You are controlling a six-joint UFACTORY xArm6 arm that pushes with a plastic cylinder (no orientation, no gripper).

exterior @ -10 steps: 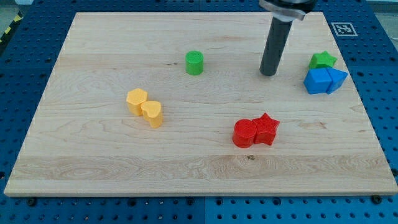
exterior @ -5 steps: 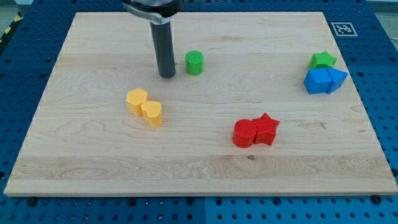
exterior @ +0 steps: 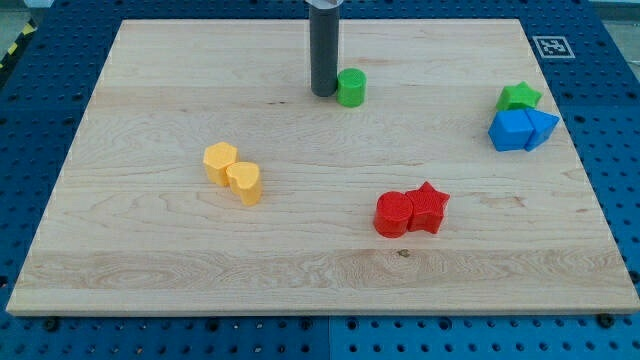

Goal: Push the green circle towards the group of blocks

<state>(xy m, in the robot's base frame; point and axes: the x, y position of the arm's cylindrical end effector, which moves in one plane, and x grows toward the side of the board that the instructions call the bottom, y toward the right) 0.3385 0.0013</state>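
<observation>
The green circle stands on the wooden board near the view's top, a little right of centre. My tip is down on the board right against the circle's left side. At the view's right edge sit a green star and, just below it, two blue blocks touching each other.
A red circle and a red star touch each other at lower centre right. A yellow hexagon and a yellow heart touch at the left. A marker tag sits off the board's top right corner.
My tip swung from the right side to the left of the green circle, then moved right against it. The green circle has slid right and slightly up.
</observation>
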